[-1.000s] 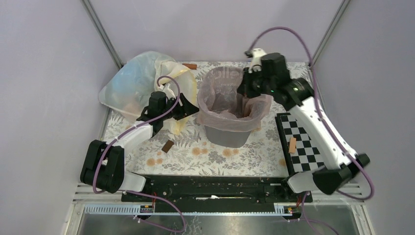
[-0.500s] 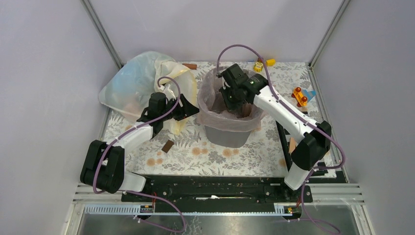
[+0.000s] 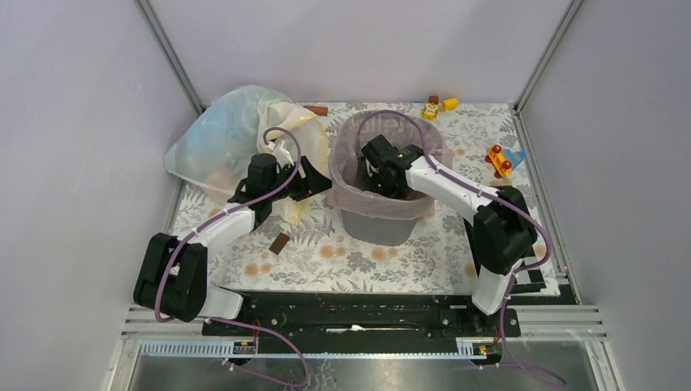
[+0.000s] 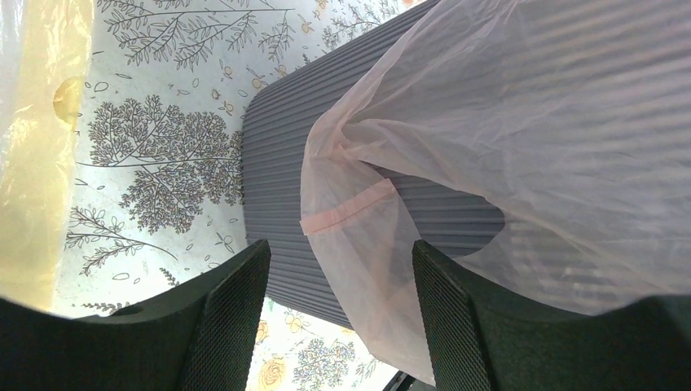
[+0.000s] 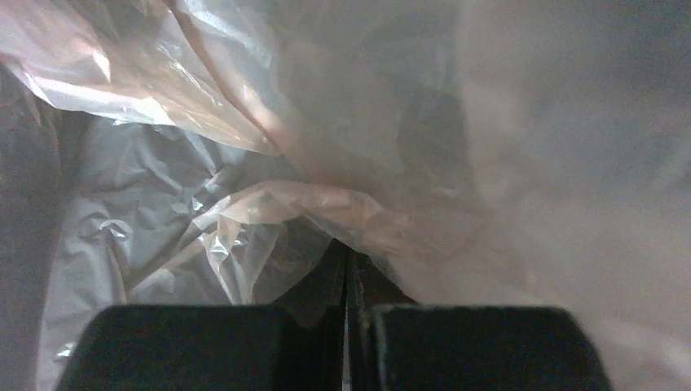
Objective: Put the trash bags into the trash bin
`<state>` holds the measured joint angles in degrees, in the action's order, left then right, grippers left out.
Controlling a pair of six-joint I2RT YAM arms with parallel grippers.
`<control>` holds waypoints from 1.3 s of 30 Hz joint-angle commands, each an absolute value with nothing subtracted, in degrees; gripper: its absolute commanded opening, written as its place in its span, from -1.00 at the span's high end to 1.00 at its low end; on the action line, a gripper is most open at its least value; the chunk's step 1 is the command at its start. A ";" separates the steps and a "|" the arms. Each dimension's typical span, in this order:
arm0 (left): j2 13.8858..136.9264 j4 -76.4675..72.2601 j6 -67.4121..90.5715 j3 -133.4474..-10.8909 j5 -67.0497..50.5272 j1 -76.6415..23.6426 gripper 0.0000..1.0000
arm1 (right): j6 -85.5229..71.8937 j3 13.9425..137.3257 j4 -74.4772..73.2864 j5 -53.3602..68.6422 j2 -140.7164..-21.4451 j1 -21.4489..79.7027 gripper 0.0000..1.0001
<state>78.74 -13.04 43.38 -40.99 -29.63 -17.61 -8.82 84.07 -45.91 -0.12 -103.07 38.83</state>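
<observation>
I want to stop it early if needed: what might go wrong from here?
1. The right gripper, shut, sits deep in the bag. It may snag or tear the thin film, or drag it out on withdrawal.
2. The left gripper is open beside the bin, holding nothing. The bag's overhang could slip inside, or the bin could shift under the push.

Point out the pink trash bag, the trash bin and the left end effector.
pink trash bag (image 3: 356, 198), top external view, on the fold over the bin's near-left rim.
trash bin (image 3: 376, 229), top external view, on its bare grey wall.
left end effector (image 4: 340, 257), left wrist view, midway between its open fingertips.
</observation>
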 commanded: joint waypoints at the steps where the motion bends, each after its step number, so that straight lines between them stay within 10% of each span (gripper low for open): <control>1: 76.37 -15.99 42.87 -42.33 -30.85 -17.80 -0.36 | -9.07 82.00 -41.57 3.10 -104.97 38.61 1.00; 39: 74.57 -7.65 41.77 -50.10 -29.92 -17.83 -0.46 | -8.63 79.27 -37.18 6.61 -105.48 35.82 0.95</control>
<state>73.43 -2.92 40.80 -49.08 -28.05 -17.67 -7.77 77.54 -35.24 9.10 -111.00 36.42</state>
